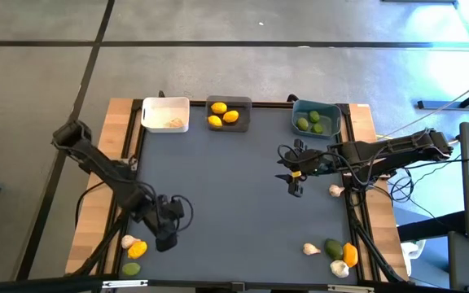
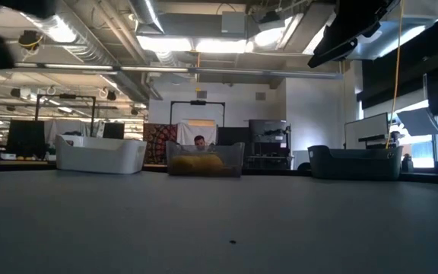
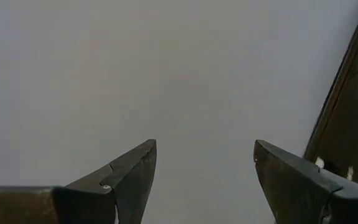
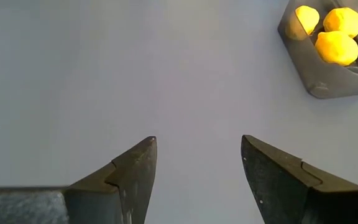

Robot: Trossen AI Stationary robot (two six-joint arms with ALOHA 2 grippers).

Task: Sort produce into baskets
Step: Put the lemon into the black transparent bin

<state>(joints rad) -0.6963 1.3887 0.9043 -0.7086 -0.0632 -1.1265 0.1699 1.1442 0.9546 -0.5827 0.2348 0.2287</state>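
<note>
High view: both grippers, left point(image 1: 166, 241) and right point(image 1: 295, 189), were held empty with jaws spread, poised near unsorted counter produce.

Grey floor point(image 1: 218, 73); bright ceiling lights point(image 2: 196, 44) overhead.

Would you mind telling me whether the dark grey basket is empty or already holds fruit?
Not empty: the dark grey basket holds three yellow lemons, also seen in the right wrist view.
</note>
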